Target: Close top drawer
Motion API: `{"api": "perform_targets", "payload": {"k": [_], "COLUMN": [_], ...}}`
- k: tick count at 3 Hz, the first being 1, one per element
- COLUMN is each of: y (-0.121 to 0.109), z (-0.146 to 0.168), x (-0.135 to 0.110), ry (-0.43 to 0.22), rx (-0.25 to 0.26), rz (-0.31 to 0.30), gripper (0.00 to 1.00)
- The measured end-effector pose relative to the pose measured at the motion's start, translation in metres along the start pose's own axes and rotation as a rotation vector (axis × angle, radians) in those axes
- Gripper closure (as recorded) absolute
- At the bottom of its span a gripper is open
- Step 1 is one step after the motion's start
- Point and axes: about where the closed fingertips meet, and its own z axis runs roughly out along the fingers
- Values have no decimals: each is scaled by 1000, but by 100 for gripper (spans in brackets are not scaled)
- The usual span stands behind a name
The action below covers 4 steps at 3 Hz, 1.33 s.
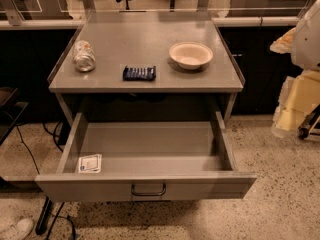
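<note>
The top drawer is a wide grey metal drawer, pulled far out from under the grey cabinet top. Its front panel faces me and carries a dark bail handle at its middle. The drawer holds only a small white-and-blue sticker on its floor at the front left. My gripper, on the white arm, is at the right edge of the camera view. It is well above the cabinet top, well to the right of the drawer, and touches nothing.
On the cabinet top lie a tipped can, a dark blue snack bag and a white bowl. Cables run over the speckled floor at the left.
</note>
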Motion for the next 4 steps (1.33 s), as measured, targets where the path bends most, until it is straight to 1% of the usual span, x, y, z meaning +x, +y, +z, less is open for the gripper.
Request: {"api": "perform_targets", "payload": {"k": [1, 2, 3, 4], "y": [0, 0, 0, 0], "z": [0, 0, 0, 0], "x": [0, 0, 0, 0], "ry": [0, 0, 0, 0], "rx": [0, 0, 0, 2], "rz": [0, 0, 0, 0], "gripper": [0, 19, 42, 73]}}
